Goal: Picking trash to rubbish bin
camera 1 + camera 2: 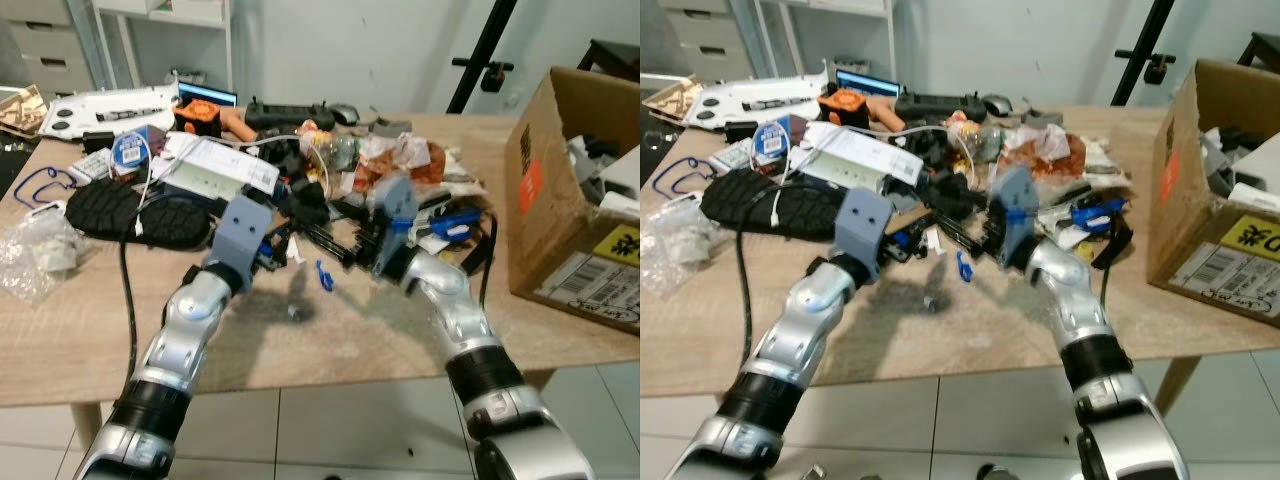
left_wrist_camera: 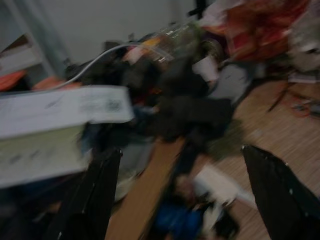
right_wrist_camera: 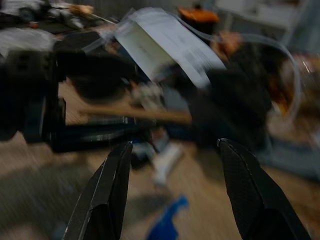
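A pale wooden counter (image 1: pixel 400 340) stands on a white tiled floor, with a grey wall, white shelving and drawers behind it. A brown cardboard box (image 1: pixel 575 190) sits at my right end of the counter, open on top with things inside; I judge it may serve as the rubbish bin, though I cannot be sure.

As I see it, the job has barely begun. The pile of trash (image 1: pixel 330 175) covers the middle and back of the counter: crumpled wrappers, black cables, a white paper-labelled box (image 1: pixel 215 165), a black shoe sole (image 1: pixel 130 212) and a clear plastic bag (image 1: pixel 35 250) off to my left. A small blue scrap (image 1: pixel 322 274) lies alone on bare wood between my arms.

Both my arms reach over the near edge of the pile. My left fingers (image 2: pixel 100 195) are spread wide apart and hold nothing; my right fingers (image 3: pixel 107 192) are likewise apart and empty, hovering above the blue scrap and the clutter beyond it.
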Robot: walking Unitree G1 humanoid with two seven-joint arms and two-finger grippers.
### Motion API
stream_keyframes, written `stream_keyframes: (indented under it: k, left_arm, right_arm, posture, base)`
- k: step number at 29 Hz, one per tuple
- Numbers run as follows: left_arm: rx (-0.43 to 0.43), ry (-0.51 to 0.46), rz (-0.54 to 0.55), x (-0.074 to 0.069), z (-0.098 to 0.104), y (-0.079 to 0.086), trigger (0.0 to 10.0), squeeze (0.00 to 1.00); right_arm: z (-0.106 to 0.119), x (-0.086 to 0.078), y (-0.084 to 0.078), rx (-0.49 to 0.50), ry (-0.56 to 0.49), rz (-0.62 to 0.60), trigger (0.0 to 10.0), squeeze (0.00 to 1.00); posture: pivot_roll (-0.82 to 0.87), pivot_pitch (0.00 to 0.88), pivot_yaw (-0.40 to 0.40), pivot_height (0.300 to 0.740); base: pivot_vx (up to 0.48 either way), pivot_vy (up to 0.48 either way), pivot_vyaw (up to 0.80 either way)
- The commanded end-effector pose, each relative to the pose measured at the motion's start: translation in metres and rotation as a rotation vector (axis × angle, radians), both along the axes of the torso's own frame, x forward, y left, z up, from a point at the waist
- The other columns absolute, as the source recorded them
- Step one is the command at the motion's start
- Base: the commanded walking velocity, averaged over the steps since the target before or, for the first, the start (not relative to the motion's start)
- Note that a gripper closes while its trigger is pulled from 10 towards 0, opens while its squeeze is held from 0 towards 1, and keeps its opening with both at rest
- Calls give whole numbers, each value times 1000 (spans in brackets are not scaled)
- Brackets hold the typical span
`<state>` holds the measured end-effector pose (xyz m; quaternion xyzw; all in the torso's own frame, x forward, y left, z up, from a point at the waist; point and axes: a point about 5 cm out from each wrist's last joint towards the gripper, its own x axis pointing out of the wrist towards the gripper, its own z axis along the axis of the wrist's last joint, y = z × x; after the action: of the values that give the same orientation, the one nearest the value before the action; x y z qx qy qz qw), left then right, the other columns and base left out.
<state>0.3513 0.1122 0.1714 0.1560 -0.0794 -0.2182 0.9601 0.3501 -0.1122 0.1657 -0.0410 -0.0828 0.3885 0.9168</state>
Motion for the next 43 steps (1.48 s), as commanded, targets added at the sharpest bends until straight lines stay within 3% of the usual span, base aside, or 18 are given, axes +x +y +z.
stream_keyframes:
  k: [1, 7, 11, 12, 18, 19, 23, 24, 27, 35, 42, 43]
  left_arm:
    - [17, -3, -32, -1, -2, -7, 10000, 1000]
    - [79, 11, -12, 17, -4, -6, 10000, 1000]
    - [120, 16, -17, 22, -8, -6, 10000, 1000]
    - [169, 9, -16, 25, -9, -4, 10000, 1000]
    - [223, 18, 11, 30, -12, -1, 10000, 1000]
    - [224, 34, 38, 32, -13, 2, 10000, 0]
    - [204, 69, 88, 35, -16, 9, 10000, 0]
    - [165, 106, 162, 38, -18, 20, 10000, 0]
    - [141, 136, 211, 40, -20, 30, 10000, 0]
    - [12, 254, 266, 37, -34, 51, 10000, 0]
    - [-38, 298, 220, 35, -39, 49, 10000, 0]
    - [-44, 300, 196, 34, -40, 47, 1412, 0]
  right_arm:
    - [7, 0, -1, 9, -21, -8, 10000, 0]
    - [-14, -13, -19, 38, 17, -96, 10000, 0]
    - [-23, -21, -21, 13, 18, -124, 10000, 0]
    - [-26, -25, -23, 3, 19, -141, 10000, 0]
    - [-27, -28, -27, 17, 32, -182, 10000, 0]
    - [-30, -29, -25, 18, 61, -168, 10000, 0]
    - [-34, -33, -20, 15, 104, -137, 10000, 0]
    - [-39, -40, -17, 11, 128, -105, 10000, 0]
    - [-41, -44, -17, 16, 139, -105, 10000, 0]
    - [-38, -46, -26, 55, 164, -150, 10000, 0]
    - [-35, -46, -28, 53, 171, -151, 10000, 0]
    - [-33, -45, -29, 55, 166, -157, 10000, 0]
  posture:
    - [-8, 137, -63, 740]
    - [-22, 143, -54, 740]
    - [-30, 150, -43, 740]
    - [-29, 154, -39, 740]
    - [-30, 159, -29, 740]
    - [-33, 163, -21, 740]
    - [-40, 172, -18, 740]
    - [-43, 176, -19, 740]
    - [-46, 181, -21, 740]
    - [-46, 196, -33, 740]
    - [-42, 190, -38, 740]
    - [-41, 180, -41, 740]
  base:
    - [0, 0, 0]
    - [0, 0, 0]
    - [0, 0, 0]
    - [0, 0, 0]
    - [0, 0, 0]
    - [0, 0, 0]
    - [0, 0, 0]
    - [0, 0, 0]
    - [0, 0, 0]
    - [0, 0, 0]
    - [0, 0, 0]
    - [0, 0, 0]
